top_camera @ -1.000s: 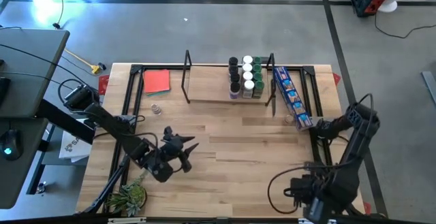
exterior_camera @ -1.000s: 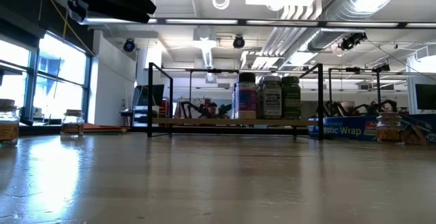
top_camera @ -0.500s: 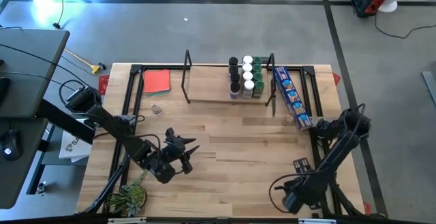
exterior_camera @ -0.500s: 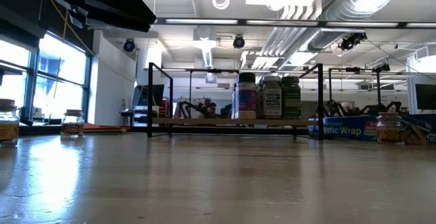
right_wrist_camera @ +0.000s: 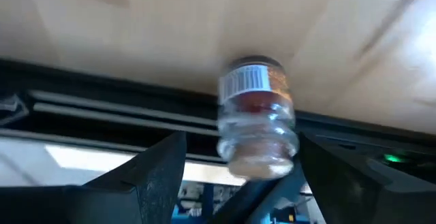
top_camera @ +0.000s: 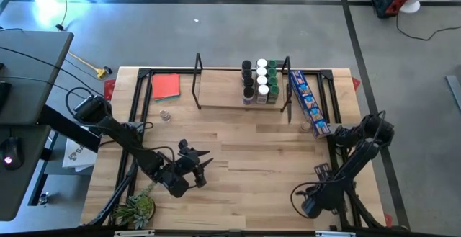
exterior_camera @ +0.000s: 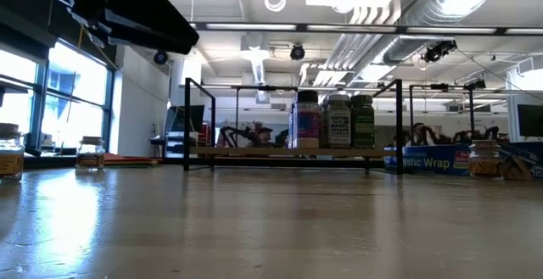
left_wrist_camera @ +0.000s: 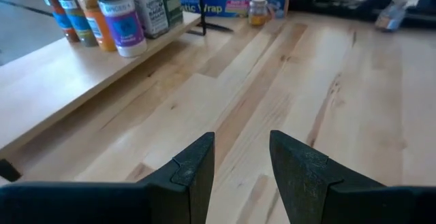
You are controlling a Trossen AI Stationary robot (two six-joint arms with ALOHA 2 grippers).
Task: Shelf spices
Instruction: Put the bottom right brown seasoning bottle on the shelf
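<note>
Several spices (top_camera: 259, 82) stand in rows at the right end of the shelf (top_camera: 223, 100), seen also as the jars (left_wrist_camera: 122, 20). One loose jar (top_camera: 166, 114) stands on the table's left part and another (left_wrist_camera: 257, 9) stands by the blue box. A further jar (right_wrist_camera: 257, 115), with a barcode label, shows between the open fingers of my right gripper (right_wrist_camera: 242, 141), which is at the table's near right edge (top_camera: 320, 171). My left gripper (left_wrist_camera: 242, 163) hovers open and empty over the near left of the table (top_camera: 194, 163). My right gripper's fingers stand on either side of the labelled jar (right_wrist_camera: 257, 115). A gap shows beside one finger (right_wrist_camera: 163, 169). Whether the other finger (right_wrist_camera: 334, 176) touches the jar I cannot tell.
A long blue box (top_camera: 308, 101) lies along the shelf's right upright. An orange pad (top_camera: 166, 86) lies at the far left and a small plant (top_camera: 137, 209) sits at the near left corner. Black frame rails (top_camera: 137, 114) run along the table's sides. Bare wood lies in the middle.
My right arm has swung at the near right corner: its bulk, low over the near edge before, now stretches thin, and its gripper end shows farther in over the table's right edge. My left gripper has drifted slightly toward the near edge.
</note>
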